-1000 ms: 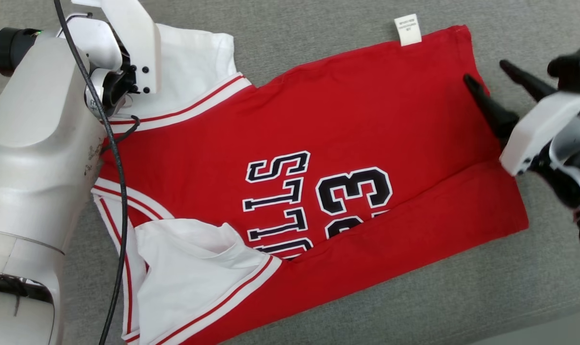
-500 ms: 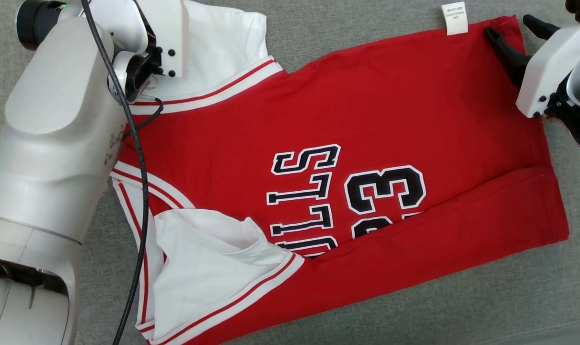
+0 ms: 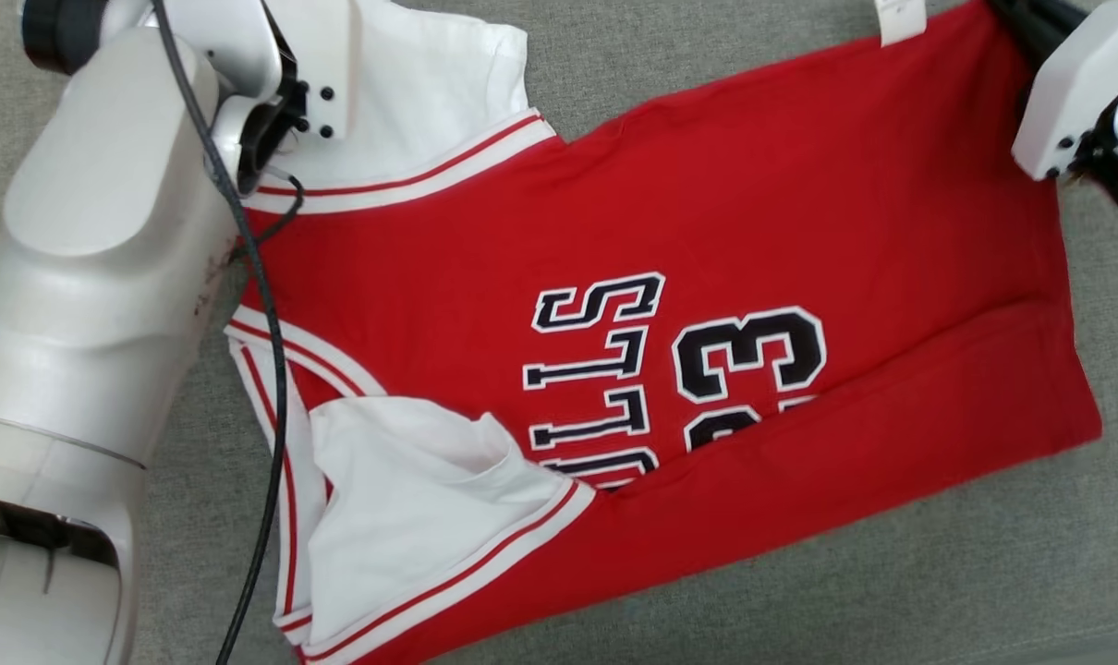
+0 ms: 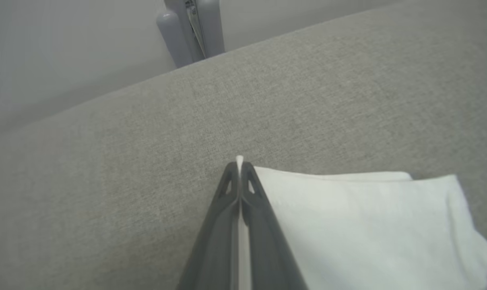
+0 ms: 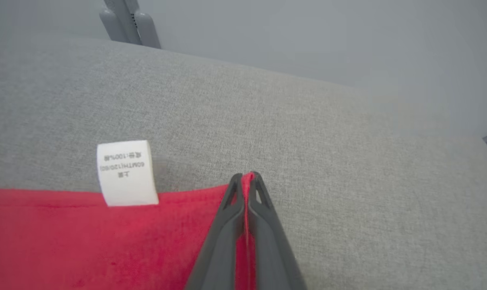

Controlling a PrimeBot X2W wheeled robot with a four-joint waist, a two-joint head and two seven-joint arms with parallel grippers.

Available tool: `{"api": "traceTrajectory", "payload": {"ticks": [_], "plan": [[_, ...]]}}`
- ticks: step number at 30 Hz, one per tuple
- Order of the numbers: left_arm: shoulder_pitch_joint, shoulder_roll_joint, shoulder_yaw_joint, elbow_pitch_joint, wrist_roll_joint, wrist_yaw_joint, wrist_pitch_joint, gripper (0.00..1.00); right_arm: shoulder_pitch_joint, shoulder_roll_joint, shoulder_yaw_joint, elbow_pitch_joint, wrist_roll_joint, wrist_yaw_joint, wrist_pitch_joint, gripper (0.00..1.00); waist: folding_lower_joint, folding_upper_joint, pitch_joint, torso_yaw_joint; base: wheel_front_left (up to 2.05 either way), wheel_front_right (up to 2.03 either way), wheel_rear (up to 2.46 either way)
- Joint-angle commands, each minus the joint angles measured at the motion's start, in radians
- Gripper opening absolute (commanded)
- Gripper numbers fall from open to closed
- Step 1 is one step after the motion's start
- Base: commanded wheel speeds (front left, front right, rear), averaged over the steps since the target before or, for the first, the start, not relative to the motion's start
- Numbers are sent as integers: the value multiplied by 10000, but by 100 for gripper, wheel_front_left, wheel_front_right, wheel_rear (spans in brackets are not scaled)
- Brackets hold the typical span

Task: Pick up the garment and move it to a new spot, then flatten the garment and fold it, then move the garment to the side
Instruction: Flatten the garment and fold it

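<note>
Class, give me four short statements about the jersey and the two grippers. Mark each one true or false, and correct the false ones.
1. The right gripper is shut on a corner of the jersey. True.
2. The left gripper is open and holds nothing. False: it is shut on the edge of the white sleeve.
3. A white label sticks out from the jersey's edge, left of the right gripper in the right wrist view. True.
4. The jersey lies in a crumpled heap. False: it lies spread out, with one long side folded over part of the lettering.
</note>
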Motion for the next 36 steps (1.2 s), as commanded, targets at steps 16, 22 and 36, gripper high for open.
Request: {"api": "traceTrajectory", "payload": {"ticks": [16,22,36], "plan": [[-589,34,172,-53,504,164,-3750,0,13,-406,-922,753,1834,-3,-2377,0,0,0,-349,529,0,0,0],[606,-49,181,-1081,213,31,-4752,0,1203,-1396,-213,137,2078,-3,-3908,0,0,0,-920,991,0,0,0],[5601,1008,-335,-6413,622,1693,-5710,0,5335,-1352,-3838,-2715,-1559,-3,-4467,0,0,0,-1935,1502,0,0,0]]}}
